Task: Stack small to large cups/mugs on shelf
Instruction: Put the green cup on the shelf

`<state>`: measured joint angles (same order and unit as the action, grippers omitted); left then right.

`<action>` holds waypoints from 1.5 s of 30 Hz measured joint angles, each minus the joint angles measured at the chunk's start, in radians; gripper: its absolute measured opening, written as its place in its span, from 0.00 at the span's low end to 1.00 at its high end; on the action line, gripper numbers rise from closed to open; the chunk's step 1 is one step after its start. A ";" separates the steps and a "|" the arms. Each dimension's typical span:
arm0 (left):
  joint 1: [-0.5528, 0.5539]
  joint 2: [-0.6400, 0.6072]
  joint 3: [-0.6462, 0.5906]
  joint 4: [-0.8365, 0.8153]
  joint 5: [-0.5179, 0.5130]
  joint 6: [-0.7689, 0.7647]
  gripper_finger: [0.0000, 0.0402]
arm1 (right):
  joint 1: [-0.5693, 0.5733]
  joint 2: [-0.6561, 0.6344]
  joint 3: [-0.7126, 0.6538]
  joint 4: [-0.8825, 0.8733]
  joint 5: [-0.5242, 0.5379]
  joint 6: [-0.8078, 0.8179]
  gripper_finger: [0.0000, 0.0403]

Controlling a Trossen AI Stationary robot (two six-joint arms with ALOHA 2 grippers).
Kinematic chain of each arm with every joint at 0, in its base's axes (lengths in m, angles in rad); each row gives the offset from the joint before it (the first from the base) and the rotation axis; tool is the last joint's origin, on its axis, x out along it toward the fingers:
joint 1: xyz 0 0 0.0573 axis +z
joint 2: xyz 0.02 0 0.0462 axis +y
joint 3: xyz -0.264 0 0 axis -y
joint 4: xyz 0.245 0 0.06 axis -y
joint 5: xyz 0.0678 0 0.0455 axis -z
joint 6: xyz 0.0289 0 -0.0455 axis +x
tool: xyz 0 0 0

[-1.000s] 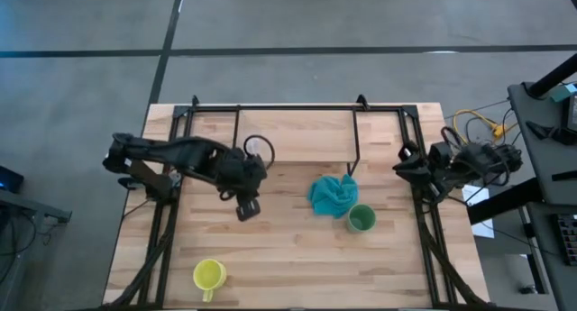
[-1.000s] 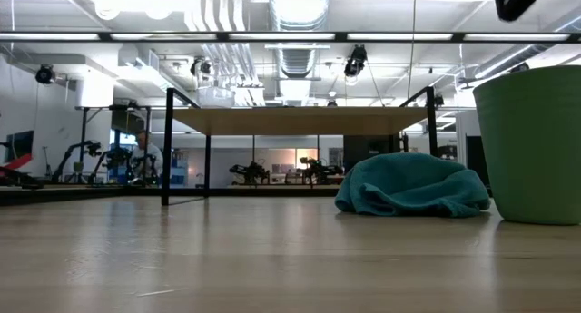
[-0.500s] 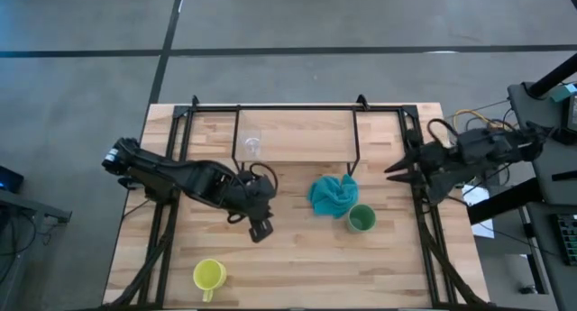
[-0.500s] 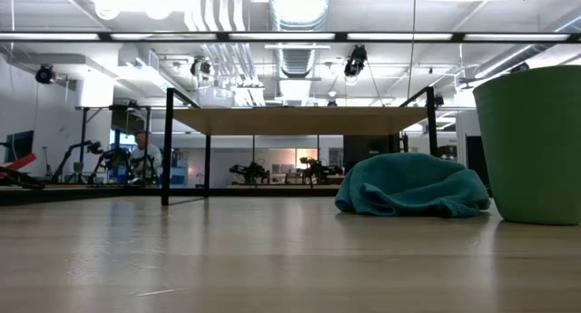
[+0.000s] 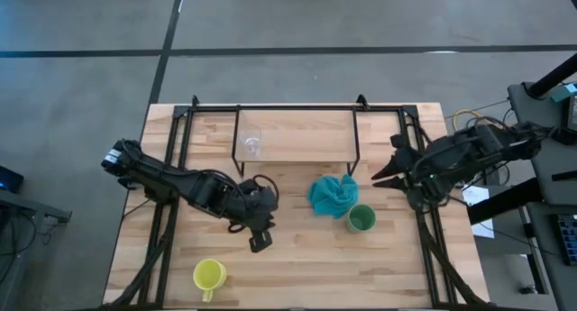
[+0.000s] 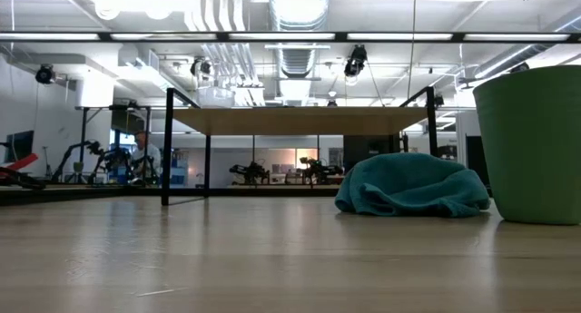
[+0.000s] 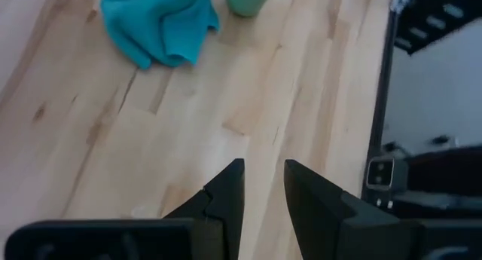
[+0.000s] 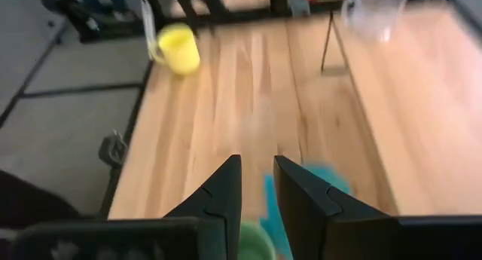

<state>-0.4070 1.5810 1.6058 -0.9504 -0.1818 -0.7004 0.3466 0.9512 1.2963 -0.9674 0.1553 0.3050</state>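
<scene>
Clear glass cup (image 5: 251, 143) upright on shelf (image 5: 297, 135), upper centre of the high view, toward the shelf's left end. Green cup (image 5: 361, 219) on tabletop (image 5: 306, 257) right of centre, touching or just beside teal cloth (image 5: 331, 194) at its upper left. Yellow mug (image 5: 209, 276) at lower left, near the table's front edge, well apart from the rest. Left gripper (image 5: 259, 242) well above bare wood left of centre, between shelf and mug, fingers (image 7: 226, 192) narrowly parted, holding nothing. Right gripper (image 5: 382, 178) at the right edge of the table, near the green cup, fingers (image 8: 222, 186) a narrow gap apart, empty.
</scene>
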 joint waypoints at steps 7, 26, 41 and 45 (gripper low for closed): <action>-0.022 -0.007 0.000 0.026 0.000 0.082 0.20 | 0.000 0.114 0.003 -0.198 -0.035 0.224 0.19; -0.037 -0.015 0.022 0.105 0.001 0.262 0.20 | 0.000 0.443 0.002 -0.262 -0.087 0.402 0.21; -0.047 -0.030 0.022 0.105 0.006 0.263 0.20 | -0.006 0.540 0.002 -0.395 -0.111 0.448 0.38; -0.047 -0.031 0.022 0.104 0.006 0.263 0.20 | -0.008 0.538 0.002 -0.425 -0.105 0.454 0.38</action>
<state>-0.4538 1.5505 1.6279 -0.8463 -0.1753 -0.4374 0.3390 1.4887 1.2980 -1.3929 0.0503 0.7589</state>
